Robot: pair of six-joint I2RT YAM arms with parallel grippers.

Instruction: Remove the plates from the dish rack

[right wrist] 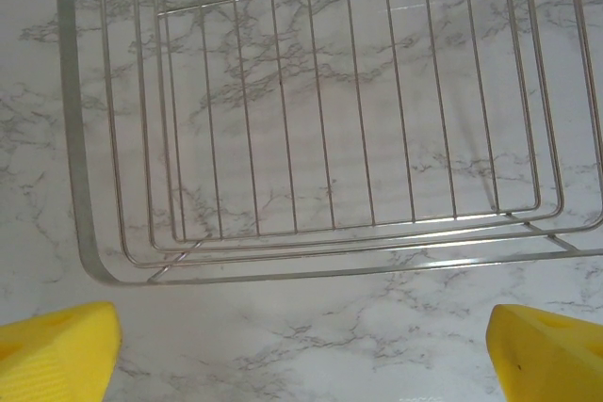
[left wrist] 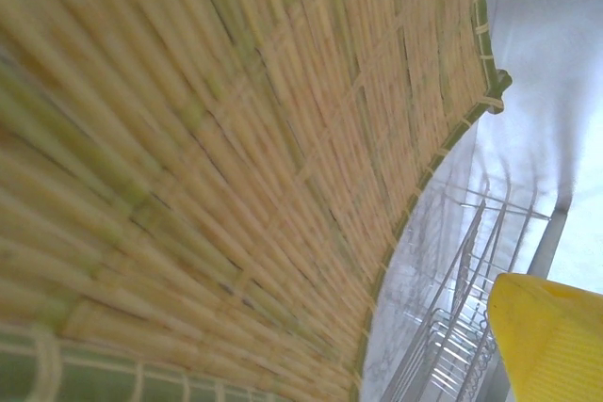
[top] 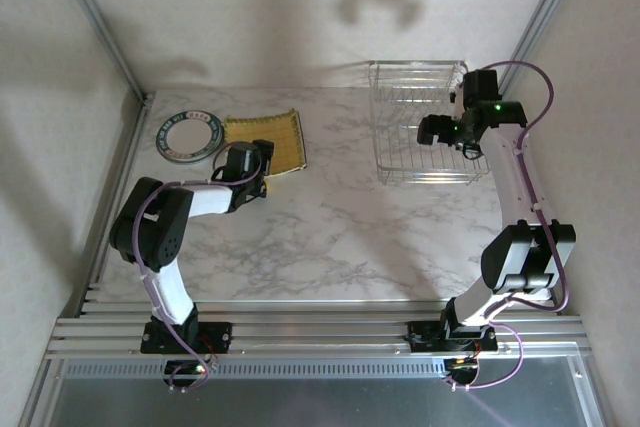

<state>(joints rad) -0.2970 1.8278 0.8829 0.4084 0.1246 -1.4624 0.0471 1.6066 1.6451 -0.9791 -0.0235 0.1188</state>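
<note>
**A:** Quick, where are the plates?

**B:** Both out. The small round white plate with a dark patterned rim (top: 190, 135) lies flat on the white marble-look desk (top: 330, 237), upper left of the top view. The square yellow grid-woven plate (top: 268, 132) is just right of it. Touching or a hair apart, can't tell. The silver wire dish rack (top: 420, 127) sits upper right, and in the right wrist view its floor looks bare.

**A:** Pincers?

**B:** The left pincer (top: 258, 159) is at the yellow plate's near edge, jaws wide, clamping nothing I can make out. Its wrist view gives one yellow fingertip (left wrist: 551, 331) lower right, with blurred weave right up against the lens. The right pincer (top: 435, 132) hangs over the rack's near side, jaws wide, empty, yellow fingertips (right wrist: 57, 345) in the bottom corners of its own view.

**A:** What could go wrong?

**B:** The left side worries me most. If a finger sits hooked past that rim, backing off would drag or tip the yellow plate, maybe shove it into the round one. On the right, dipping lower could snag a wire and tug the rack, which looks light.

**A:** Anything else around, or in the way?

**B:** An aluminium rail (top: 320, 332) runs along the bottom of the top view, and white walls (top: 300, 7) close in on three sides. The rack's upright dividers sit well below the right pincer. For the left, only the plate itself is in the way. The job doesn't look finished to me.
</note>
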